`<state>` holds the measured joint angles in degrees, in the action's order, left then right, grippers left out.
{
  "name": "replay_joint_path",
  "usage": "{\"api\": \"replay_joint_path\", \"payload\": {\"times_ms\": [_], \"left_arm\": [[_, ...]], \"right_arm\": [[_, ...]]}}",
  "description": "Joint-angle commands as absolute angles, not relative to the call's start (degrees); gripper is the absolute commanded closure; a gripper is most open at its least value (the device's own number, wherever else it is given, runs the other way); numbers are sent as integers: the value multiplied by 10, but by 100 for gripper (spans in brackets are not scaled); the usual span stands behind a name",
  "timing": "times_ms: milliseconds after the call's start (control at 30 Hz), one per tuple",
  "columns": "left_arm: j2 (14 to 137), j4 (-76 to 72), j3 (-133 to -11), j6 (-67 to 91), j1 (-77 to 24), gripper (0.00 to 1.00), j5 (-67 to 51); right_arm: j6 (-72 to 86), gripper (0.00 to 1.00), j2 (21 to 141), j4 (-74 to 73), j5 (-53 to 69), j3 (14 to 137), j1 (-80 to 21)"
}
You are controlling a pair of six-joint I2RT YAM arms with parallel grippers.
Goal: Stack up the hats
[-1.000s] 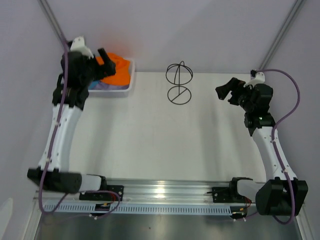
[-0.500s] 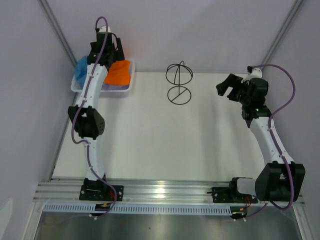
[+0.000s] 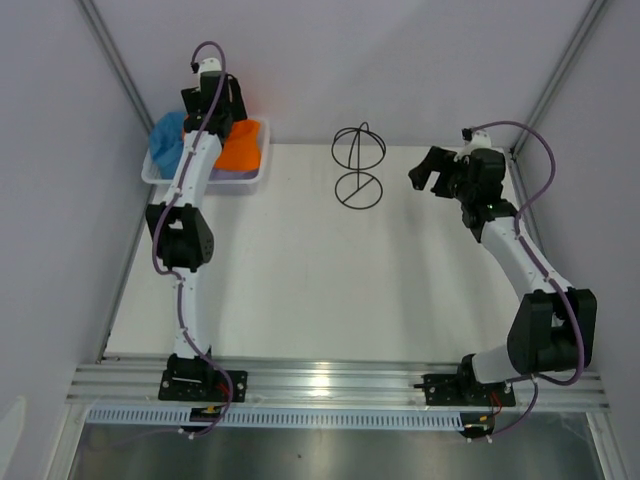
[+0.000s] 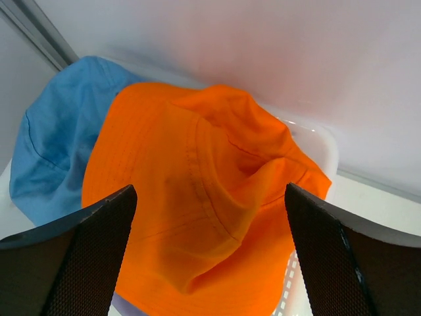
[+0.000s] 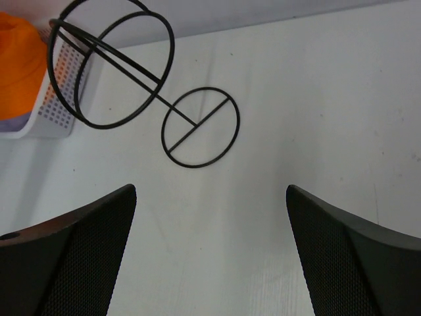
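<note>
- Two hats show well in the left wrist view: the orange hat [image 4: 197, 197] fills the middle of the picture, and the blue hat [image 4: 56, 151] lies at the left, partly under it.
- Both lie in the white basket [image 3: 215, 180], in the upper left of the top view.
- We see a bit of purple cloth [image 5: 14, 122] under the orange hat at the left edge of the right wrist view. We think it is another hat. We see no pink one.
- The left gripper [image 4: 209, 187] hangs over the orange hat with its jaws spread wide. It holds nothing.
- The right gripper [image 5: 210, 191] is wide too and holds nothing. It hangs over the table [image 3: 330, 280] near the black wire stand [image 5: 199, 126], well apart from the basket.
- We think the hats are soft, floppy and light. They will likely bend and sag when lifted, but not break.
- A good place to grab looks like the raised fold in the orange hat, just right of the middle of the left wrist view. Bunched cloth should hold better than a flat part.
- One worry: the orange hat may drag the blue hat along.
</note>
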<state>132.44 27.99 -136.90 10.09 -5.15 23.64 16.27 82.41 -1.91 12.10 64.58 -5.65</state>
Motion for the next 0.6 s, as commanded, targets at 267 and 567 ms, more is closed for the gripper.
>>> {"api": "replay_joint_path", "payload": {"times_ms": [267,567], "left_arm": [[1278,266,-1353,110,-46,0,229],[1258,270,-1349,93,-46,0,207]], "right_arm": [[280,0,1007,76,15,802,-152],[316,1,1124,-18,-74,926,-189]]}}
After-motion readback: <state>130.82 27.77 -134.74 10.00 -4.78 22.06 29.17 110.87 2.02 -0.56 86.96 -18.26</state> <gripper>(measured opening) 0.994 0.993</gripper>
